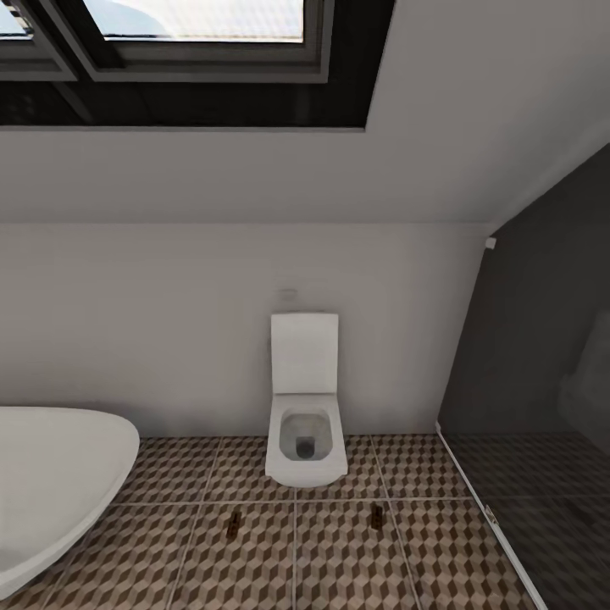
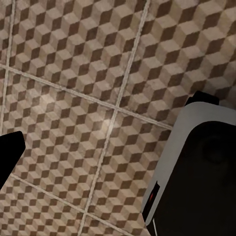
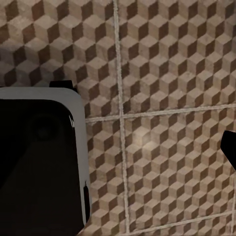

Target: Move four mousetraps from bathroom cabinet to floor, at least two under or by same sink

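**Two traps down, two unaccounted for**

Two mousetraps lie on the bathroom floor before the toilet; no sink in sight. Judging so, half remains. Either claw's state: cannot tell.

text: none readable | labels: none | brands: none | numbers: none | signs: none

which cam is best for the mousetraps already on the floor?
Head view: two mousetraps lie on the bathroom floor in front of the toilet, one each side. In both wrist views I see patterned tile and robot parts, no traps.
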